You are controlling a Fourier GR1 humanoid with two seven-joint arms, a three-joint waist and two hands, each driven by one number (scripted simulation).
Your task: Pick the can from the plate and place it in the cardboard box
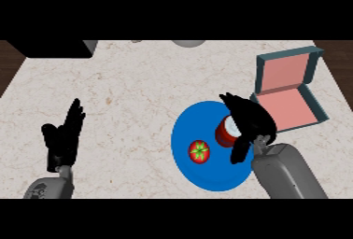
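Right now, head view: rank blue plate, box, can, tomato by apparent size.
1. blue plate, largest.
2. box, counting its open lid, close behind.
3 and 4. can and tomato look about alike. The right robot hand curls over the can and hides part of it, so I won't rank them.

A single view looks from the robot's head, aimed steeply down at the marble counter point(138, 93), which fills nearly the whole frame. The far edge lies toward 12 o'clock, and dark brown wood point(5, 65) shows beyond the counter at the 10 and 2 o'clock corners. The camera sits close over the near side. The left hand point(63, 135) enters at 8 o'clock. The right hand point(251, 119) enters at 4 o'clock, by the can point(224, 133) on the blue plate point(207, 175). The cardboard box point(289, 109) sits at 2 o'clock.
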